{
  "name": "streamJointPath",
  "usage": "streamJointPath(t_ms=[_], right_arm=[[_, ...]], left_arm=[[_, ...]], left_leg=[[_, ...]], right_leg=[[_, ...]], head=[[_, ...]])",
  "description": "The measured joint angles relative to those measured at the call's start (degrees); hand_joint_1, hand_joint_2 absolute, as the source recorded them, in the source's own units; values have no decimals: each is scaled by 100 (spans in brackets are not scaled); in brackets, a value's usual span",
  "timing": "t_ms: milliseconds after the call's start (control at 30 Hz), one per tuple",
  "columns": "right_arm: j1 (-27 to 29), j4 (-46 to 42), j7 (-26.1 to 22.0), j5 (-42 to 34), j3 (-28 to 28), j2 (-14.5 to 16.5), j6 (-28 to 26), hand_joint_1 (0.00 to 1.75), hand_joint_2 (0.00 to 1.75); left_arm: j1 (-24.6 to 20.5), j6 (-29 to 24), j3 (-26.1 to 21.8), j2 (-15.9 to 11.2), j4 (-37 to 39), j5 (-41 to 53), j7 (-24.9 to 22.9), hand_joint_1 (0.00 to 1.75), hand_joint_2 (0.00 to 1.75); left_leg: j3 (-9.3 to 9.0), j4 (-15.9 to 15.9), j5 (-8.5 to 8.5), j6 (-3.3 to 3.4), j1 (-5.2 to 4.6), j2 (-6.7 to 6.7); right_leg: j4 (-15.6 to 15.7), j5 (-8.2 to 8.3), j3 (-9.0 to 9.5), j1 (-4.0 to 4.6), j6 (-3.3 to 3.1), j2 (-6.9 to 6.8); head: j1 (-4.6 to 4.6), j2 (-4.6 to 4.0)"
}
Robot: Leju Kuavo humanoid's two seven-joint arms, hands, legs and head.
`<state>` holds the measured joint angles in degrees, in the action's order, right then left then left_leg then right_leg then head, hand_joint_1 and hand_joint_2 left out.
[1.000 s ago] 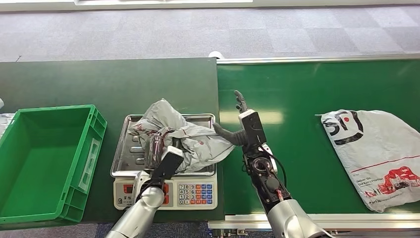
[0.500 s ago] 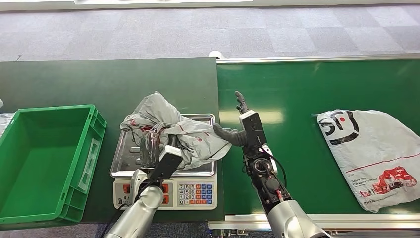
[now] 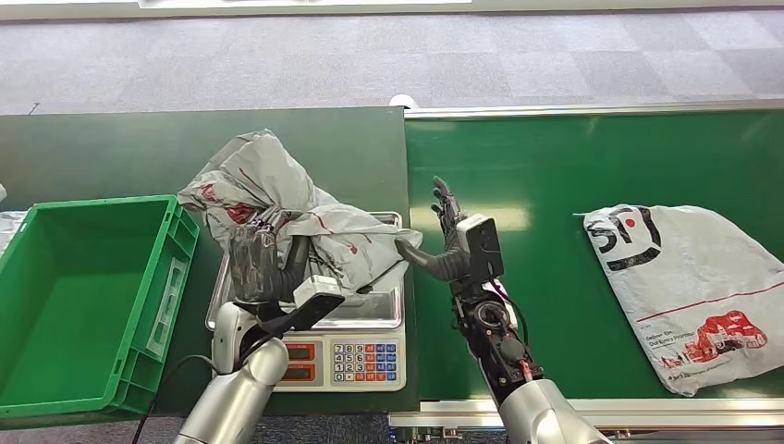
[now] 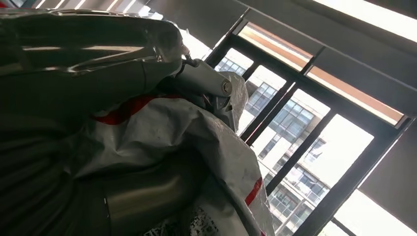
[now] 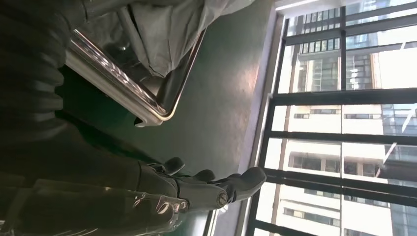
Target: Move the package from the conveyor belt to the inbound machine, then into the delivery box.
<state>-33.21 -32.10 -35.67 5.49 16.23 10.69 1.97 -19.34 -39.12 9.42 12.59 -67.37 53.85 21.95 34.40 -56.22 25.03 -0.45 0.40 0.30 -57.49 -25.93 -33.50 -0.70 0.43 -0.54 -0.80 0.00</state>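
At 9 o'clock in the head view stands a green crate [image 3: 83, 305] on the dark green table [image 3: 111, 153], and its inside is bare. Just beside it, toward 3 o'clock, is a weighing scale [image 3: 347, 356] with a steel tray [image 3: 374, 310] and a keypad. The left hand [image 3: 263, 264] grips a crumpled grey package [image 3: 263, 190] with red marks, and the dark fingers are closed around the bunched plastic. The package is lifted; its upper part is over the table at 11 o'clock from the scale, near the crate's corner, and its lower part hangs over the tray. If it touches the tray, I cannot tell. In the left wrist view the same plastic [image 4: 162, 128] is wrapped close around the hand.

Just right of the scale, the right hand [image 3: 453, 236] is above the green conveyor belt [image 3: 555, 166], holding nothing, with fingers apart and pointing to 12 o'clock and the thumb toward the tray. At 3 o'clock a flat white bag [image 3: 698, 287] with red and black print lies on the belt, well apart from this hand.
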Motion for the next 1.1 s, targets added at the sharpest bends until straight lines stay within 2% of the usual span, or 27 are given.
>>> streamJointPath(t_ms=[300, 667, 800, 1000, 1100], right_arm=[[439, -476, 197, -471, 18, -12, 111, 0, 175], [736, -851, 225, -776, 44, -130, 135, 0, 175], [874, -1018, 258, -908, 84, -191, -3, 0, 175], [1121, -1300, 330, -1006, 232, -286, -134, 0, 175], [1161, -1379, 339, -1010, 290, -315, -145, 0, 175]], left_arm=[[4, 0, -559, -32, -355, 852, 3, 175, 175], [54, 0, -920, -72, -966, 1409, -77, 175, 175], [37, 0, -1373, -89, -1253, 1530, -115, 175, 175], [15, 0, -2426, -171, -1464, 970, 131, 175, 175], [15, 0, -2699, -205, -1501, 916, 179, 175, 175]], left_leg=[[1, 0, 0, 0, 0, 0], [2, 0, 0, 0, 0, 1], [2, 1, 0, 0, 0, 3], [2, 3, 0, -1, 2, 6], [4, 3, 0, -1, 2, 5]], right_leg=[[0, 0, -2, 0, 0, 0], [0, 0, -2, 0, 0, 0], [0, 0, -2, 1, 0, 1], [0, -2, -7, 3, -2, 3], [0, -2, -6, 2, -2, 2]], head=[[0, 0], [1, 0], [1, 0], [0, 0], [1, 0]])
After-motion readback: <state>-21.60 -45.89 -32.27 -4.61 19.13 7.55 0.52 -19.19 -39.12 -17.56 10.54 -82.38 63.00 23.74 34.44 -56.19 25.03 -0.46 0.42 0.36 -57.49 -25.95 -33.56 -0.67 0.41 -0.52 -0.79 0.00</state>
